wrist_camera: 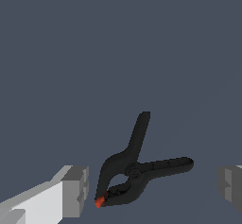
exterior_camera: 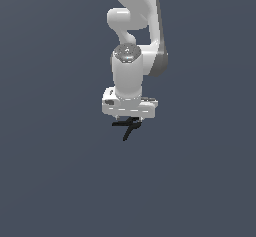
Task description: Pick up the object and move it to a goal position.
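**Risk: off-centre grasp on the clamp**

Exterior view: black spring clamp [exterior_camera: 129,126] sits directly under the gripper [exterior_camera: 129,117].

Wrist view: gripper [wrist_camera: 153,190] spread wide, clamp [wrist_camera: 139,166] between the fingers [wrist_camera: 75,190], nearer one. Closing could twist it, or pinch just a splayed handle and slip.

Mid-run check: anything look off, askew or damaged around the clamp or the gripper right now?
Nothing stands out. The black clamp looks intact, lying between the open gripper fingers, neither touching it in the wrist view. Its orange-tipped end points toward one finger, handles splayed away. Nothing else is visible on the grey surface.
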